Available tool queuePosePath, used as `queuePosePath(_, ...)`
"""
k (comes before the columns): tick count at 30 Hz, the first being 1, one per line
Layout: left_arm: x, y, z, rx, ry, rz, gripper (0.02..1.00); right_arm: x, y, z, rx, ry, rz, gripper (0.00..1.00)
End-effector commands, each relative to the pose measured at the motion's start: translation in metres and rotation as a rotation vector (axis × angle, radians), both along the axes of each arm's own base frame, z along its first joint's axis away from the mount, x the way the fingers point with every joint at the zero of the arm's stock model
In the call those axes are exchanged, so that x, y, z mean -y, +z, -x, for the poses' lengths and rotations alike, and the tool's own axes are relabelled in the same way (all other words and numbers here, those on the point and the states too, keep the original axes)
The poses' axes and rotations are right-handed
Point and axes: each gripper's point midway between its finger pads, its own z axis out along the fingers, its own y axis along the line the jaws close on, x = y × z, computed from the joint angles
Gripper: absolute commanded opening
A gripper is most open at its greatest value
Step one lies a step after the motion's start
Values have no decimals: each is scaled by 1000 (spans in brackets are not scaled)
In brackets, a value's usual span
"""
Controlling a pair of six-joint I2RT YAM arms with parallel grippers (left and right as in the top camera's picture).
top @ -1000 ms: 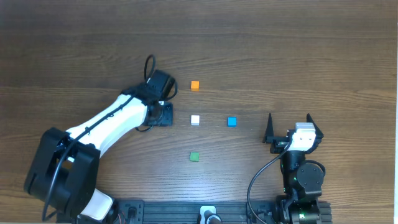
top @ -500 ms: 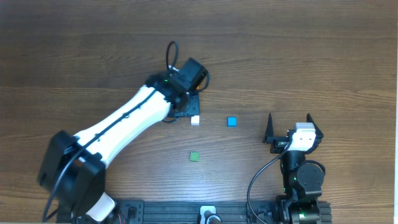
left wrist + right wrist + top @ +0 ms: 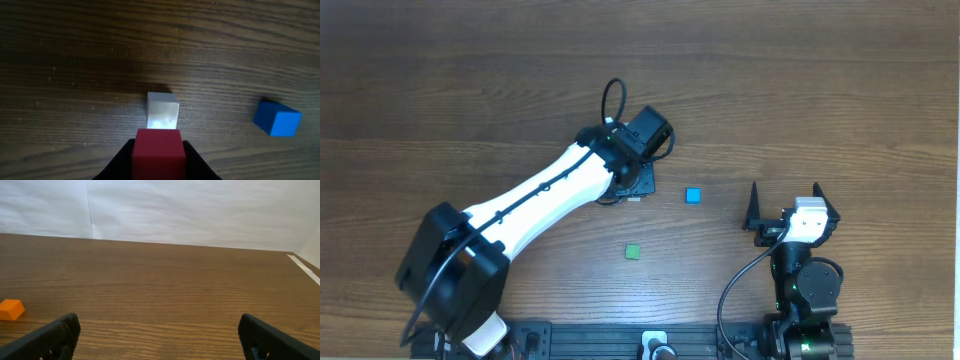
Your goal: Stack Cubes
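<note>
My left gripper [image 3: 158, 161] is shut on a red cube [image 3: 158, 150], held above the table. Just past it in the left wrist view a white cube [image 3: 162, 111] sits on the wood, with a blue cube [image 3: 277, 117] apart from it to one side. From above, the left gripper [image 3: 632, 180] covers the white cube's spot; the blue cube [image 3: 693, 195] lies to its right and a green cube [image 3: 632, 252] nearer the bases. An orange cube [image 3: 11, 309] rests on the table in the right wrist view. My right gripper [image 3: 785, 207] stands open and empty near its base.
The wooden table [image 3: 840, 90] stretches wide around the cubes. A strip of white tape [image 3: 304, 268] marks its right edge, and a white backdrop [image 3: 200, 210] stands behind the far edge.
The left arm has swung right and farther out, from beside the white cube to over it, now covering the orange cube from above. The right arm has kept still.
</note>
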Motion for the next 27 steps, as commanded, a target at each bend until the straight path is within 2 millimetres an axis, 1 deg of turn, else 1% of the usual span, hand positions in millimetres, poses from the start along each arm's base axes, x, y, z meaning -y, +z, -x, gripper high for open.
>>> queuePosePath(1,5,-8,-1,-21,11,-3,38,-2,-2,0,1,10,4,991)
queuePosePath(11,12,-18,-2,-1,-17,-27,40,-2,-2,0,1,10,4,991)
queuePosePath(17,10,-22,-3,-1,-19,-44,38,-2,-2,0,1,10,4,993)
queuePosePath(24,8,-22,-5,16,-17,-62,38,-2,-2,0,1,10,4,993)
queuePosePath(27,10,-21,-7,26,-18,-53,38,-2,-2,0,1,10,4,993)
